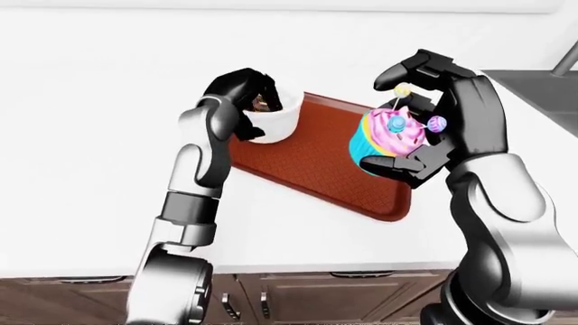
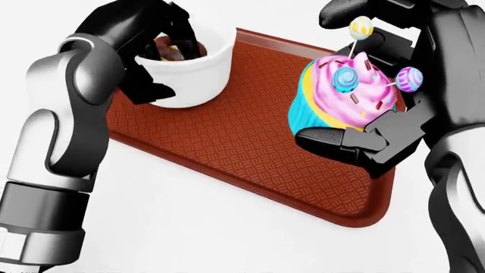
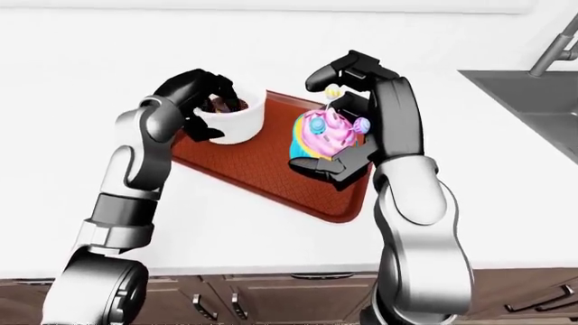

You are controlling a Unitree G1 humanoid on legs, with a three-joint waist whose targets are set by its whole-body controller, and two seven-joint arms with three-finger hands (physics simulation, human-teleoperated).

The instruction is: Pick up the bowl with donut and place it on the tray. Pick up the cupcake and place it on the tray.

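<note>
On the white worktop [image 1: 90,135], centre: one brown tray [image 2: 250,148], textured base, raised rim.

Item 1: white bowl [image 2: 189,68] with a dark donut [image 2: 170,50] inside. Held at the tray's far-left corner by the left hand [image 2: 148,42], fingers hooked over the rim and into the bowl, closed on it. Bowl overlaps the tray edge and looks tilted; whether its base touches the tray cannot be told.

Item 2: cupcake [image 2: 345,94], blue wrapper, pink frosting, small lollipop toppers. Gripped by the right hand [image 2: 379,85], one finger arched above and the others under the wrapper (a firm clasp, by the look of it). It sits over the tray's right side, apparently raised off the surface.

Also noted: sink [image 3: 533,101] with faucet, far right; wood cabinet fronts [image 1: 298,298] below the worktop.

Status: both items picked up and carried over the tray. Remaining, as judged: lower each fully onto the tray, then let go.
</note>
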